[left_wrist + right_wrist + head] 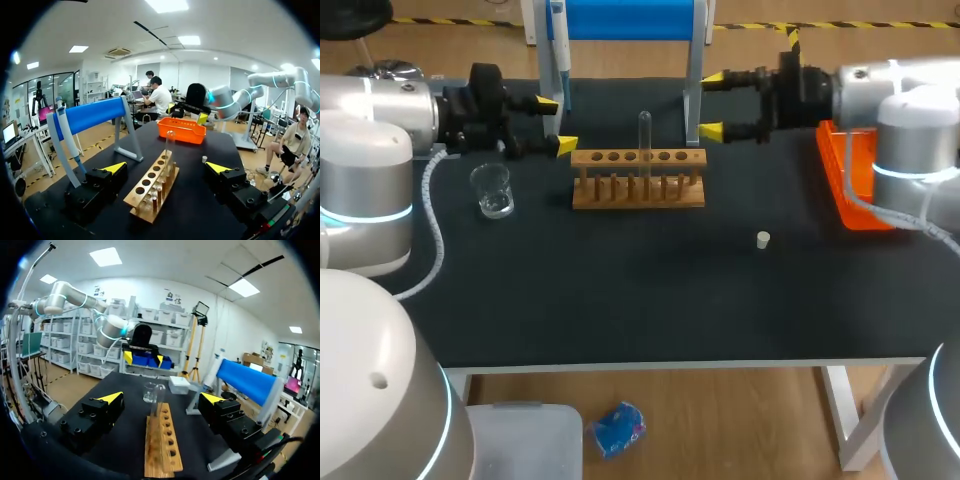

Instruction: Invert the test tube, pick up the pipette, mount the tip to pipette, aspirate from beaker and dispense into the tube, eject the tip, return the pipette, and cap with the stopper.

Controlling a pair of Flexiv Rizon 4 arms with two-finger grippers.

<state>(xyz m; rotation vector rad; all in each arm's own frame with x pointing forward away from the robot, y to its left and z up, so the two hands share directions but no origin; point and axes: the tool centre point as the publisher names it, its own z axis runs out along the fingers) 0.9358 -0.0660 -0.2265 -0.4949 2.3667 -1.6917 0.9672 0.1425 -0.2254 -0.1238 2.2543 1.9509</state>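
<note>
The glass tube point(644, 135) stands upright in the wooden rack point(638, 190) on the table point(620, 300). The left pincer point(558, 124) and the right pincer point(711, 104) are both wide open and hold nothing, one at each end of the rack. The small white stopper point(763, 238) lies alone nearby.

brown rack point(638, 190), orange tray point(844, 170), black table point(620, 300), white stopper point(763, 238)
</note>
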